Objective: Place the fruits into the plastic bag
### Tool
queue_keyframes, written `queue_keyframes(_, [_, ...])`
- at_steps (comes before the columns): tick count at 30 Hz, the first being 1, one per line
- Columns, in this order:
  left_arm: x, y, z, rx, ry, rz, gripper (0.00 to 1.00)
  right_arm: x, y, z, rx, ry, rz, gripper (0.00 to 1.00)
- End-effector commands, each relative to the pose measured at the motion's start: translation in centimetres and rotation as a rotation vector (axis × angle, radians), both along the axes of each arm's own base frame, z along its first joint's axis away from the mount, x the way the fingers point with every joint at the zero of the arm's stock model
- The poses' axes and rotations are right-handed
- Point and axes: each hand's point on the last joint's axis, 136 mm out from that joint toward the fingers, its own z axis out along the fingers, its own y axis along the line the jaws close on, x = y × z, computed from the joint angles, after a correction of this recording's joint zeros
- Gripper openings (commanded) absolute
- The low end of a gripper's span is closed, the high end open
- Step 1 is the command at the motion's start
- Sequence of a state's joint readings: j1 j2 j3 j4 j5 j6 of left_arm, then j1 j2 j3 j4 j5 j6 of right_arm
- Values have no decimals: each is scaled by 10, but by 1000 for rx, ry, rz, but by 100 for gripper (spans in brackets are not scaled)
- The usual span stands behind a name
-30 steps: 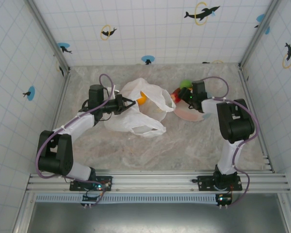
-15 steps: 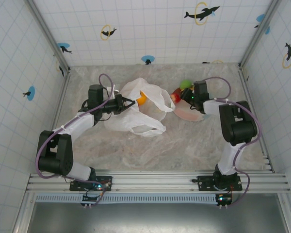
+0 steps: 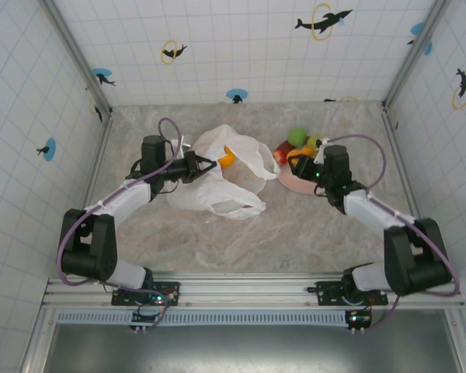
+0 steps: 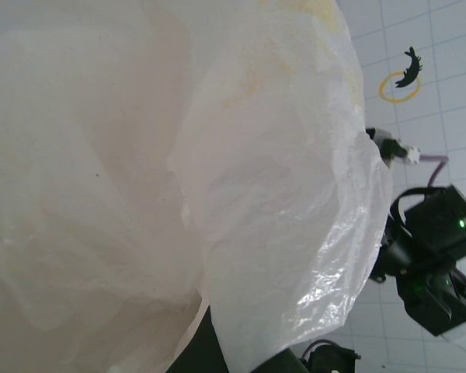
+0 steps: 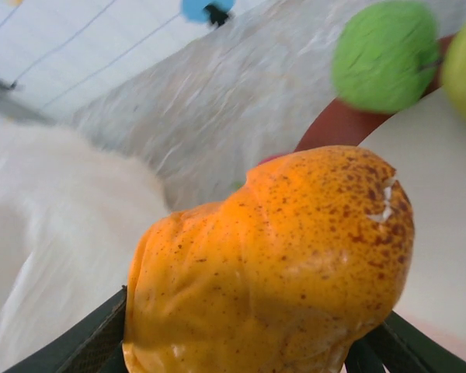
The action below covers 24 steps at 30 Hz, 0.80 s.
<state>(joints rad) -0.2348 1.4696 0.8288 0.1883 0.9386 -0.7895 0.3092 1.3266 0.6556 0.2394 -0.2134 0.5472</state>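
The left pincer (image 3: 202, 165) is closed on the near-left edge of the bag (image 3: 231, 183), pinching the thin plastic, which is held well above the table there. The bag lies crumpled on the surface (image 3: 295, 233) left of centre, its mouth facing right and its loop handles trailing towards the near side. In the left wrist view the crinkled white plastic (image 4: 256, 194) hangs right against the lens, so the grip itself is hard to make out there. An orange (image 3: 227, 159) sits just inside the bag's mouth.

Right of the bag is the plate (image 3: 301, 185). At its far edge sit a red fruit (image 3: 279, 154), a lime (image 3: 297, 136) and a yellow-green fruit (image 3: 314, 142), close together. The right pincer (image 3: 303, 155) grips a speckled orange-yellow pear (image 3: 297, 152) over the plate's far side. Its wrist view shows the pear (image 5: 272, 264) clamped between the dark fingers (image 5: 85, 342), with the lime (image 5: 384, 54) beyond and the bag (image 5: 46, 233) to the left.
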Motion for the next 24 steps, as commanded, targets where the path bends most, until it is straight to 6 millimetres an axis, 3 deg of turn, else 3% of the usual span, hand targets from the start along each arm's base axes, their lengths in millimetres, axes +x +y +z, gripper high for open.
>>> queue_keyframes(1, [-2,2,4,-6,-15,-10,0,-44,9,-14,-77,17,131,64])
queue_keyframes(5, [-2,2,4,-6,-15,-6,0,-79,31,-11,-55,-28,239,62])
queue_keyframes(11, [-1,2,1,-4,-8,-3,0,-101,81,5,-6,-88,397,62])
queue_keyframes(16, [-2,1,1,-5,-8,-4,0,-99,118,23,33,-119,482,62])
queue_keyframes(24, [-3,1,1,-7,-4,-9,0,-84,160,59,123,-210,532,62])
